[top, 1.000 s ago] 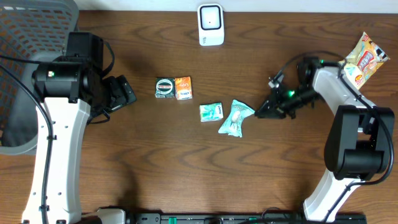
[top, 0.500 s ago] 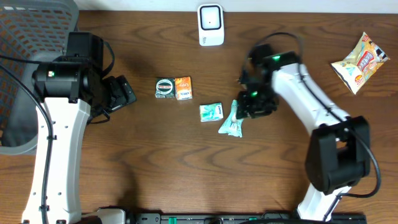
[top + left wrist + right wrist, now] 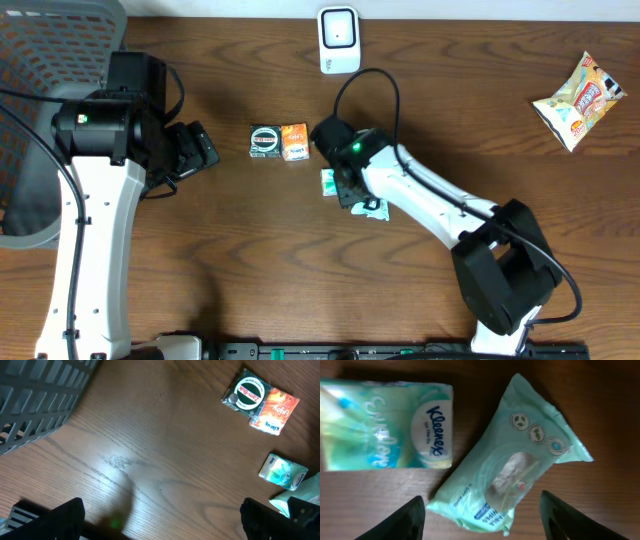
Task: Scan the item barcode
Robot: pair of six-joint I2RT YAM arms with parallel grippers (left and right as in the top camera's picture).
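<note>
- Left pincer (image 3: 170,522) hangs spread wide and holds nothing, well left of the white scanner (image 3: 339,40) and nearer the robot. I judge it no threat unless it swings in among the items.
- Grey mesh basket (image 3: 40,60) stands far left of the scanner, clear of any likely path.
- Square green box and orange pack (image 3: 295,141) touch each other, left of the scanner and in front of it. A low carry toward the scanner could clip them.
- Kleenex pack (image 3: 390,425) lies in front of the scanner, just beside the wipes pack (image 3: 520,460) and perhaps touching it. A closing finger could snag it or drag both.
- Wipes pack, which I take as the item to scan, lies flat on the desk (image 3: 250,260) in front of the scanner, slightly right. Its soft, glossy film could crumple or slip. No barcode shows on its upper face, so it may meet the scanner wrong side out.
- Right pincer (image 3: 487,520) hovers over that pack, fingers spread either side, gripping nothing.
- Snack bag (image 3: 578,100) sits far right of the scanner, well apart.
- Desk is dark wood grain, smooth with a faint sheen, so packs may slide. Of the room, only a pale strip behind the scanner shows.
</note>
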